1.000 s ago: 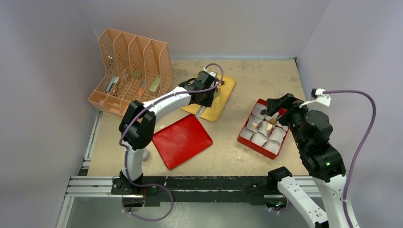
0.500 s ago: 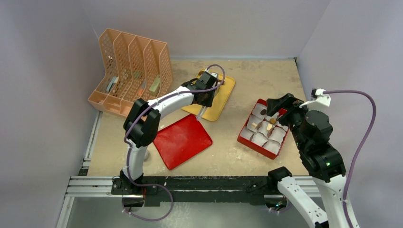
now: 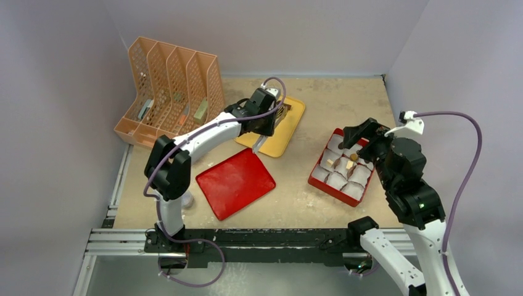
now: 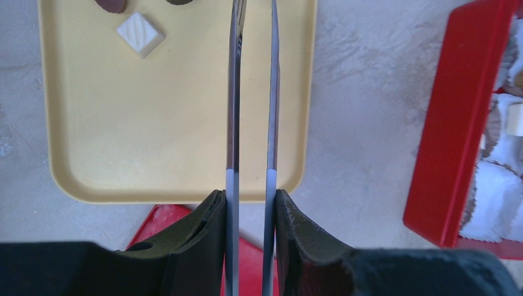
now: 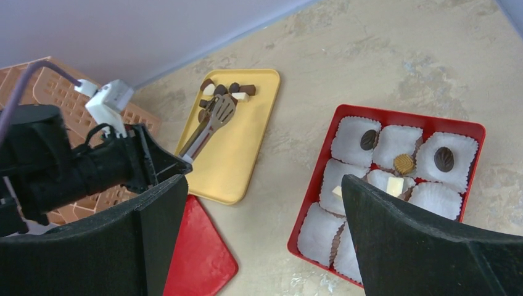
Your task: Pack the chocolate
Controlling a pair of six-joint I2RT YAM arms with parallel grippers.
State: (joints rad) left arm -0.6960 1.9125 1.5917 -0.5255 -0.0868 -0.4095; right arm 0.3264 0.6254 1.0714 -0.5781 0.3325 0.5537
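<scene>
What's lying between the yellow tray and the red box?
Nothing: only bare table separates the yellow tray from the red box, clearest in the left wrist view.

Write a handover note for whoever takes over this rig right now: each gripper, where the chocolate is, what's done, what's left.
Left gripper: jaws shut on the tongs, tips at the loose chocolates on the far end of the yellow tray.
Right gripper: jaws open, empty, above the red box.
Done: a few pieces sit in the box's paper cups; several cups are empty.
To do: carry the tray's pieces across. The red lid lies apart from the box.
</scene>
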